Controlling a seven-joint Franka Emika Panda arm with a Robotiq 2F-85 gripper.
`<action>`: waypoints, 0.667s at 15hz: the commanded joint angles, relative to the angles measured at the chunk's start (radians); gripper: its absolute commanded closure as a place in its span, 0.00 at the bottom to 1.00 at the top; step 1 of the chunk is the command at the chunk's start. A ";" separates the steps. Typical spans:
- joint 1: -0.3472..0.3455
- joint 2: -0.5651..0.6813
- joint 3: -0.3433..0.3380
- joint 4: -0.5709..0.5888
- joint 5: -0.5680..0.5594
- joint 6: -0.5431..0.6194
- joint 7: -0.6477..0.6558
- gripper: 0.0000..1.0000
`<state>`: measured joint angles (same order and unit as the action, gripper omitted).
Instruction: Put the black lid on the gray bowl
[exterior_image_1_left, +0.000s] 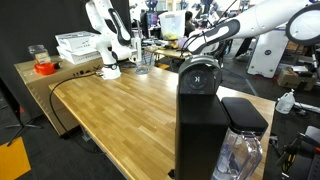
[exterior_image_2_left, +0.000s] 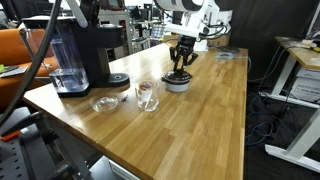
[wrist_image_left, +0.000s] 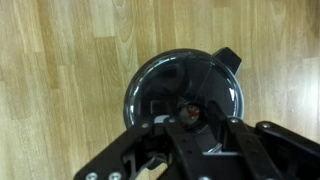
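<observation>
The black lid (wrist_image_left: 185, 85) lies on the gray bowl (exterior_image_2_left: 177, 86), which stands on the wooden table toward its far end. In the wrist view the round lid covers the bowl, with a small tab at its upper right rim. My gripper (exterior_image_2_left: 181, 70) hangs straight above the lid, and its fingers (wrist_image_left: 186, 118) are closed round the knob at the lid's centre. In an exterior view my arm (exterior_image_1_left: 193, 44) shows beyond the black coffee machine, which hides the bowl.
A black coffee machine (exterior_image_2_left: 85, 50) with a clear jug stands at the table's near corner. A glass cup (exterior_image_2_left: 147, 95) and a clear glass dish (exterior_image_2_left: 104, 103) sit beside it. A white robot arm (exterior_image_1_left: 103, 35) and a white crate (exterior_image_1_left: 78, 45) stand at the far end.
</observation>
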<state>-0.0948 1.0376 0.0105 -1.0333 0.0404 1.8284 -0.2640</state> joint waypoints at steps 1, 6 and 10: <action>-0.019 0.028 0.026 0.052 0.004 -0.034 -0.041 0.92; -0.019 0.039 0.027 0.059 0.002 -0.040 -0.048 0.47; -0.020 0.046 0.028 0.071 0.002 -0.043 -0.054 0.21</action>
<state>-0.0973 1.0583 0.0191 -1.0113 0.0408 1.8263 -0.2941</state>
